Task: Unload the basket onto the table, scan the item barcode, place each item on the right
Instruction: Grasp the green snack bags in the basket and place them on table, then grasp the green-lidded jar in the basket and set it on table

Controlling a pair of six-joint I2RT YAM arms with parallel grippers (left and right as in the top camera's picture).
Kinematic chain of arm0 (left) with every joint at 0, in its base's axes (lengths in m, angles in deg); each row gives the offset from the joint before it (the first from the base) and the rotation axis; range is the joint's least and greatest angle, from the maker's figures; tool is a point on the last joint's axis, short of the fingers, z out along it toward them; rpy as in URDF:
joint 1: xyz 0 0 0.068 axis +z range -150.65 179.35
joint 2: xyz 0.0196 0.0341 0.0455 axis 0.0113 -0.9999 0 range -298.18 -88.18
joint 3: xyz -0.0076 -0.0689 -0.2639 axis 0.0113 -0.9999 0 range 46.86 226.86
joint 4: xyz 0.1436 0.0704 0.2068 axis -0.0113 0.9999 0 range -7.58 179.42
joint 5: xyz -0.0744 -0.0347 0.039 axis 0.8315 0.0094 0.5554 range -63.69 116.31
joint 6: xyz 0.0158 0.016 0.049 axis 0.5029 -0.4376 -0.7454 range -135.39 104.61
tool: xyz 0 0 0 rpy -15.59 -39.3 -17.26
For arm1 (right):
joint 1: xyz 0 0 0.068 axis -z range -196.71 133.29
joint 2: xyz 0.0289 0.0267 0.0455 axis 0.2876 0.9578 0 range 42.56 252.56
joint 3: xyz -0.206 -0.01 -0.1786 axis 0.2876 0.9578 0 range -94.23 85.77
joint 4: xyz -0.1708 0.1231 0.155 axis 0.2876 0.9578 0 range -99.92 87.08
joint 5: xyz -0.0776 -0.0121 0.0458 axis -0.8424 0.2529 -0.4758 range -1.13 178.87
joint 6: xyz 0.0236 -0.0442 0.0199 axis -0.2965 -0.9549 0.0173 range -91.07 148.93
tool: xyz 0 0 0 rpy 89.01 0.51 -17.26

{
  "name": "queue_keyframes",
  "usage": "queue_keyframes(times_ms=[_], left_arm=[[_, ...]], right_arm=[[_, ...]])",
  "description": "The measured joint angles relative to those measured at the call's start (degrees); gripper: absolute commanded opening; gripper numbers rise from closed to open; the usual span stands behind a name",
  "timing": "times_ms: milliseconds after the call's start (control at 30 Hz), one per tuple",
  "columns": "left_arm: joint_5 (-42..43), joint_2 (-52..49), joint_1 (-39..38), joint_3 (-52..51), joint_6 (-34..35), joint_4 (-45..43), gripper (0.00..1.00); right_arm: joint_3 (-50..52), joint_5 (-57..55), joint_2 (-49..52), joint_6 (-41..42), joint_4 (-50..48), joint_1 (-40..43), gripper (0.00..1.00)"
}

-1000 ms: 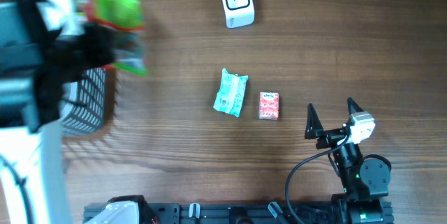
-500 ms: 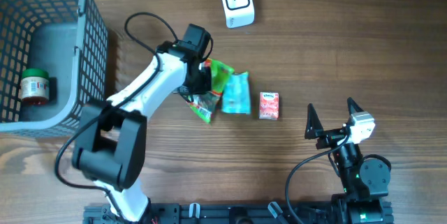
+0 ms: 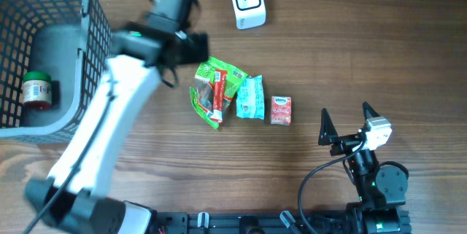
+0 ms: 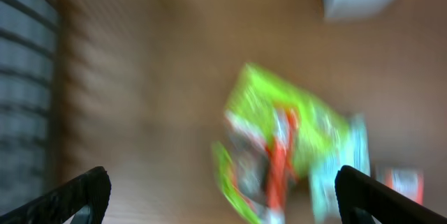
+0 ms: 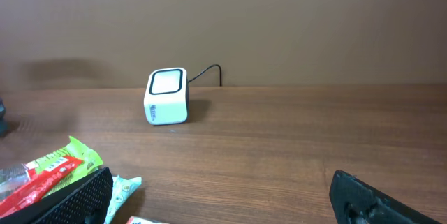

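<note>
Since half a second earlier, the left gripper [image 4: 222, 185] had been lifted clear, spread wide and empty, and the green packet [image 3: 215, 92] was left on the table [image 3: 365, 44] against the teal packet [image 3: 250, 97]. A set-down was judged finished; next, a barcode had to be faced to the scanner [image 3: 247, 2]. The right gripper [image 3: 344, 125] was held open.

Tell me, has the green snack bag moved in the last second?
Yes. The green snack bag went from far left of the scanner to just lower-left of it.
</note>
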Motion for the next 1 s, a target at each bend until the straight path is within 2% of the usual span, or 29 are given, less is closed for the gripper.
queue_keyframes(times_ms=[33,100,200,333,433,667,833,1000], left_arm=[[-4.63,2.67,3.08,5.31,-1.64,0.37,1.0],[-7.82,5.4,9.29,10.71,-4.68,0.44,1.0],[-11.91,7.5,25.44,13.18,-8.17,0.87,1.0],[-9.92,1.57,42.47,13.05,-12.35,1.09,0.98],[-7.15,-5.27,49.7,11.74,-14.25,1.11,0.98],[-2.64,-19.74,52.81,9.4,-19.87,0.2,0.94],[-1.95,-24.22,52.81,8.74,-20.37,-2.27,0.94],[-1.81,-26.23,53.05,3.65,-21.24,-9.03,0.94]], right_arm=[[0.02,-0.02,0.0,0.0,0.0,0.0,1.0],[0.0,0.0,0.0,0.0,0.0,0.0,1.0],[0.0,0.0,0.0,0.0,0.0,0.0,1.0],[0.0,0.0,0.0,-0.02,0.0,0.0,1.0],[0.02,0.0,0.0,-0.02,0.0,0.0,1.0],[0.02,0.0,0.0,0.0,0.0,0.0,1.0],[0.0,0.0,0.0,0.0,0.0,0.0,1.0],[0.0,0.0,0.0,-0.02,0.0,0.0,1.0]])
